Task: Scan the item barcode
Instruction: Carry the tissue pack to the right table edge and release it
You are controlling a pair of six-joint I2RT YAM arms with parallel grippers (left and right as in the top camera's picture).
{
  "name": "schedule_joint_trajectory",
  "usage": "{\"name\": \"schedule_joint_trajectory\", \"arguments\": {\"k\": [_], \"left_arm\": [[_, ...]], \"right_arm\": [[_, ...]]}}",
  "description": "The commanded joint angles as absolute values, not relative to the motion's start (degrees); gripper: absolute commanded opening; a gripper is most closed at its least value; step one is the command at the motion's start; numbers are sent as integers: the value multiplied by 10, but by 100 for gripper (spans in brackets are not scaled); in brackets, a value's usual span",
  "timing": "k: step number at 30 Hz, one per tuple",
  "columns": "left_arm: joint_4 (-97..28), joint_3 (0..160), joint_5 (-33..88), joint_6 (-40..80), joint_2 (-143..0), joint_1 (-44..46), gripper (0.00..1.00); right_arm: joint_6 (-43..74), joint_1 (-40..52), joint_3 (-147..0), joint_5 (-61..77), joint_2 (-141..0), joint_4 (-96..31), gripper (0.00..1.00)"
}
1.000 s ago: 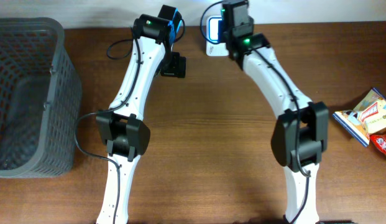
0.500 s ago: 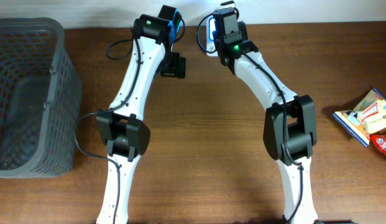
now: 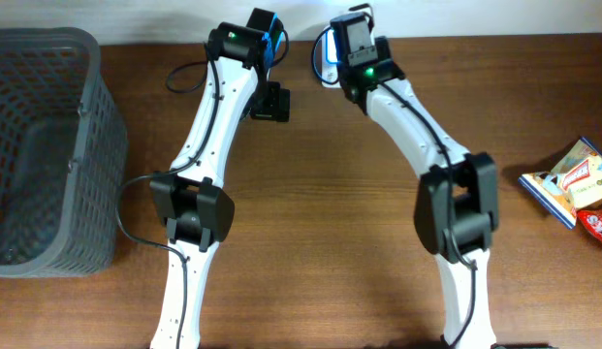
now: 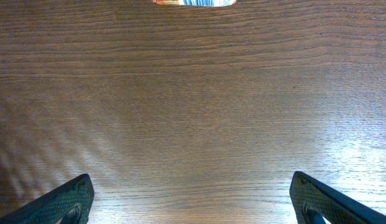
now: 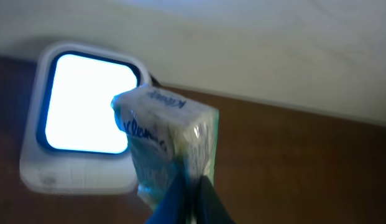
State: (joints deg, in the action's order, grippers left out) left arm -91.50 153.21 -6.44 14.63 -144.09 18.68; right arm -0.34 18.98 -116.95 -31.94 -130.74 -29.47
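**Swinging pack (image 5: 168, 130) away from scanner (image 5: 87, 106)**

Right gripper (image 5: 189, 186) is clenched on the pack, which stands up from its jaws. Within the last second the wrist has shifted left and then back, leaving the scanner's lit window just behind and left of the pack. Left gripper (image 4: 193, 199) hangs released, empty.

Small tissue pack (image 5: 165, 134) — white wrap, blue lettering — pinched at its lower end in the right gripper (image 5: 189, 193), tilted up out of it. Just beyond, to the left: white scanner (image 5: 87, 106), rectangular window glowing.
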Motion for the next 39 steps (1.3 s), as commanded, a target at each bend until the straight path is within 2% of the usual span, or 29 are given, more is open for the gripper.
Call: {"name": "schedule_joint_trajectory", "arguments": {"k": [1,6,10,16,22,23,26,28,29,32,36,39], "left_arm": [[-918,1529,-63,154,-1436,187,99],[-921,1529,-63,154,-1436,187,99],[-923,1529,-63,154,-1436,187,99],[-925,1529,-63,154,-1436,187,99],[-925,1529,-63,154,-1436,187,99],[-924,1529,-63,154,-1436,187,99],[-923,1529,-63,154,-1436,187,99],[-923,1529,-63,154,-1436,187,99],[-923,1529,-63,154,-1436,187,99],[-923,1529,-63,154,-1436,187,99],[-912,1526,-62,154,-1436,187,99],[-880,1511,-63,154,-1436,186,99]], "right_arm": [[105,141,-1180,-354,-1195,-369,4],[220,27,-1180,-352,-1151,-561,4],[264,-66,-1171,-350,-1160,-676,4],[293,-212,-1111,-269,-1175,-718,4],[295,-300,-1059,-208,-1178,-703,4],[294,-311,-1058,-195,-1178,-705,24],[288,-329,-1060,-168,-1176,-710,43],[288,-330,-1077,-153,-1176,-728,74],[288,-330,-1088,-146,-1176,-738,81],[288,-329,-1141,-89,-1173,-783,87],[288,-325,-1193,80,-1159,-813,100],[288,-315,-1197,208,-1156,-808,99]]}}
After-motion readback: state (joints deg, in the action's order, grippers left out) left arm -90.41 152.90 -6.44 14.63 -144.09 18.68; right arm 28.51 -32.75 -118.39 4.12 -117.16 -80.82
